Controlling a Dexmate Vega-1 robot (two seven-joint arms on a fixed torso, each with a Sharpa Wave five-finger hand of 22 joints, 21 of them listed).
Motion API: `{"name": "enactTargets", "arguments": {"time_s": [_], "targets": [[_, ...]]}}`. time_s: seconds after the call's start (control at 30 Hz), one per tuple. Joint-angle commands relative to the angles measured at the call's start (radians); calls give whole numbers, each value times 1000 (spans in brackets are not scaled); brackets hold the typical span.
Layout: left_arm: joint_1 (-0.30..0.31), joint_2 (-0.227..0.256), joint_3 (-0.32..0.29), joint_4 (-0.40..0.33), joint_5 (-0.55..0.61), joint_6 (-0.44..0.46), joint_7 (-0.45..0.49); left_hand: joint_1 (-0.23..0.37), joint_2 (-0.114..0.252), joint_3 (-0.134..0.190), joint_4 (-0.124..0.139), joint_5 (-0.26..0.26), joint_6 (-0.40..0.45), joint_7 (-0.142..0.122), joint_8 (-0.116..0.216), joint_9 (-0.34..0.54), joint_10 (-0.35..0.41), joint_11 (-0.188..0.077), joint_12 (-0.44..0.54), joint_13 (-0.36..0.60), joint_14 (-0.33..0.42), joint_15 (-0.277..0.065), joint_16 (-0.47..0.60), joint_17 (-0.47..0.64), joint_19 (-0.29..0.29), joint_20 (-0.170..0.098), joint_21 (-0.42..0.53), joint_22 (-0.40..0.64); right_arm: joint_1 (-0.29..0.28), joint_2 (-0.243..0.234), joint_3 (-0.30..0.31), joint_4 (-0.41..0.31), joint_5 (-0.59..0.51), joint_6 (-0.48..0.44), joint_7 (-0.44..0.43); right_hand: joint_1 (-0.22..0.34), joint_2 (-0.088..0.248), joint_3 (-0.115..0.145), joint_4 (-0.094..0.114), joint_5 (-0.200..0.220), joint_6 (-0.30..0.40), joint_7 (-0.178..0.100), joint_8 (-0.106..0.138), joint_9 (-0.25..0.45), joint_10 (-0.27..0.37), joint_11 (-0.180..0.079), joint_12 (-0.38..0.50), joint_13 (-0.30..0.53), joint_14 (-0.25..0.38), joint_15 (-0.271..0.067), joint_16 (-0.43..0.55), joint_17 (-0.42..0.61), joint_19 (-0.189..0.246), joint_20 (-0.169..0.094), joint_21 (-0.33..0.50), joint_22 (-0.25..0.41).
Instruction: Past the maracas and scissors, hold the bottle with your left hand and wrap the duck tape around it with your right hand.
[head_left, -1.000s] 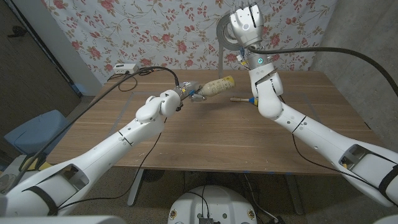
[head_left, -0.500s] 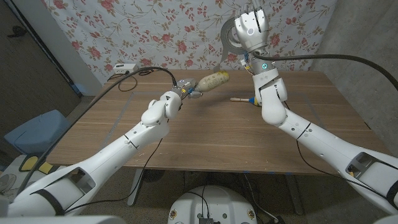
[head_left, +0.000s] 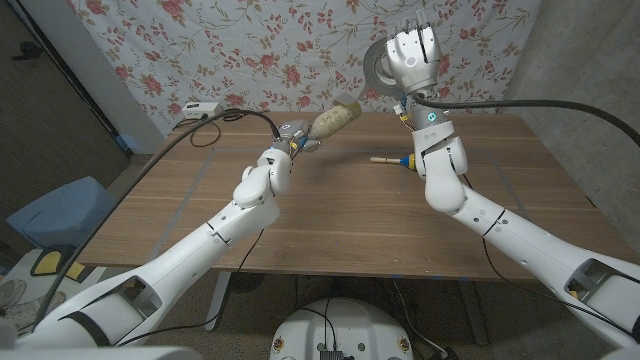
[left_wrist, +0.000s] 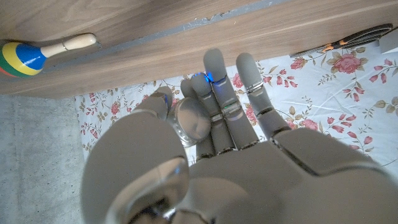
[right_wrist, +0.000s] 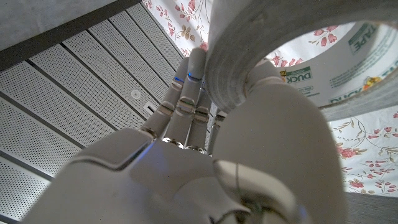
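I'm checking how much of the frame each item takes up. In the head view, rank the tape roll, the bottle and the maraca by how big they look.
1. Tape roll, held up in the right hand.
2. Bottle, held in the left hand; close to the roll in apparent size, so this order is unsure.
3. Maraca, partly hidden behind the right arm, so it looks smallest.

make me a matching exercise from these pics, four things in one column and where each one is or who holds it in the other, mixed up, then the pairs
Things:
1. bottle
2. roll of duck tape
3. maraca
4. white box with a cable

Places:
A. raised in the right hand
B. lying on the table, beside the right forearm
C. held in the left hand, tilted up above the table
D. at the table's far left corner

Pairs: 1-C, 2-A, 3-B, 4-D
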Motion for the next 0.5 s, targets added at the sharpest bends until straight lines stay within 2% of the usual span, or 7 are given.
{"name": "enactTargets", "arguments": {"time_s": [0.03,0.2,0.3,0.4,0.5], "targets": [[11,-17,-13,-23,-61,42,59,3,91,106,87,-14,148,28,-1,-12,34,-18,7,4,26,-3,9,-5,28,-12,8,4,-49,-5,24,-5,13,-33,-34,109,113,64,-38,-1,232,-33,6,2,255,-131,-3,239,86,-159,7,4,-6,-19,7,-2],[33,-26,-61,-41,-159,17,86,5,92,111,80,-25,157,23,-1,-17,42,-20,19,20,40,-10,18,2,49,-20,11,6,-70,-8,33,-1,44,-43,-61,110,113,67,-39,-3,235,-30,4,2,255,-131,-8,233,90,-159,8,4,-5,-20,12,-6],[49,-32,-111,-47,-271,-33,83,4,91,116,75,-36,165,20,-1,-23,53,-23,11,2,49,-13,21,7,58,-25,11,8,-79,-12,40,0,75,-45,-86,109,112,68,-39,-4,235,-31,3,1,255,-132,-10,230,90,-159,8,4,-4,-20,14,-8],[62,-33,-164,-44,-403,-97,63,1,91,118,74,-40,163,13,2,-16,49,-22,24,24,55,-16,23,11,63,-28,12,10,-84,-9,44,6,103,-48,-117,109,111,71,-40,-6,237,-31,1,1,256,-132,-13,226,92,-159,9,4,-3,-20,19,-12],[65,-26,-185,-40,-485,-135,55,-1,92,120,73,-42,163,14,5,-12,58,-23,16,6,49,-16,31,32,64,-27,12,12,-88,-9,45,8,124,-47,-141,109,111,72,-40,-7,235,-30,-1,1,258,-132,-16,221,93,-159,9,4,-3,-20,21,-14]]}}
